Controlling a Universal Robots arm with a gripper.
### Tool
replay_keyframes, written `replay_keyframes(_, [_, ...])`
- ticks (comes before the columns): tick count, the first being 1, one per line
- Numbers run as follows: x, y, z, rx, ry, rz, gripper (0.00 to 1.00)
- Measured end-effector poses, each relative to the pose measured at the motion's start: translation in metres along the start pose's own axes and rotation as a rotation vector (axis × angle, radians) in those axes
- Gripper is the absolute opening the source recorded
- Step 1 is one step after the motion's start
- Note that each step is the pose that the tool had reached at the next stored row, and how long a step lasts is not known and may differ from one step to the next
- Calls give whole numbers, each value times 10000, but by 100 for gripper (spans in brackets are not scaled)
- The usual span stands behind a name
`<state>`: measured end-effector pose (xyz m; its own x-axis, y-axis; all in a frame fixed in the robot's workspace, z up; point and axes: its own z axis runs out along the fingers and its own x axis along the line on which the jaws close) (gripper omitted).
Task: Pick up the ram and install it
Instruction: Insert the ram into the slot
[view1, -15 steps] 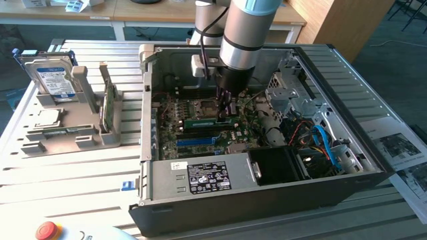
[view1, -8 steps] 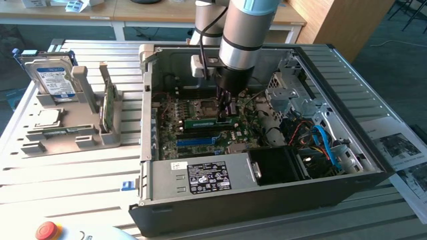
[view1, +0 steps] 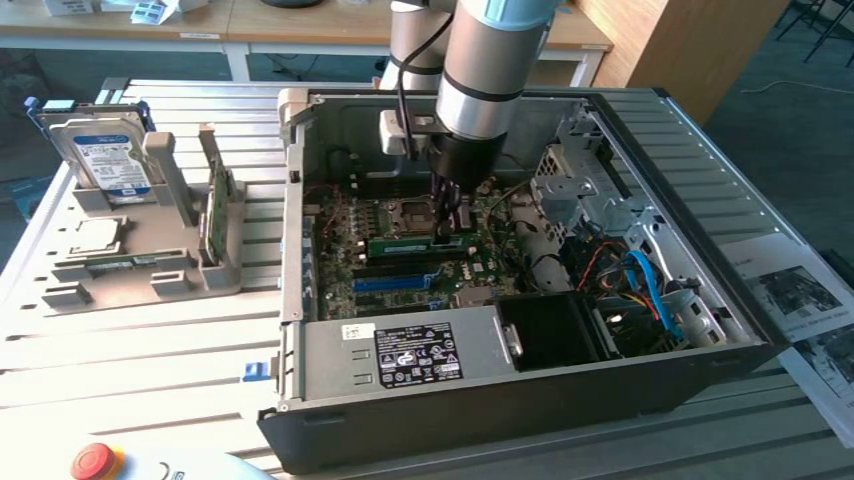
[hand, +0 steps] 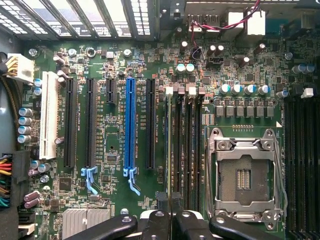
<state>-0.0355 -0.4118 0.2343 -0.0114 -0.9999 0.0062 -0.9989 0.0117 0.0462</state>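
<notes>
The arm (view1: 481, 60) hangs vertical, its hand (view1: 447, 222) pinched nearly closed.

Thin green ram (view1: 416, 243), edgewise, at motherboard slots

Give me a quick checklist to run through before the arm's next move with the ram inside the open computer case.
1. Claw closed on the thin green ram stick: ok.
2. Stick running parallel with the black memory slots beside the silver processor socket: ok.
3. Stick fully seated, white end latches snapped in: cannot tell.
4. Neighbouring slots free of other sticks: ok.
5. Blue cable away from the claw: ok.
</notes>
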Motion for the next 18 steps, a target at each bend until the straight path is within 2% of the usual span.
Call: replay_keyframes(18, [6,0,10,-1,-5,97,12])
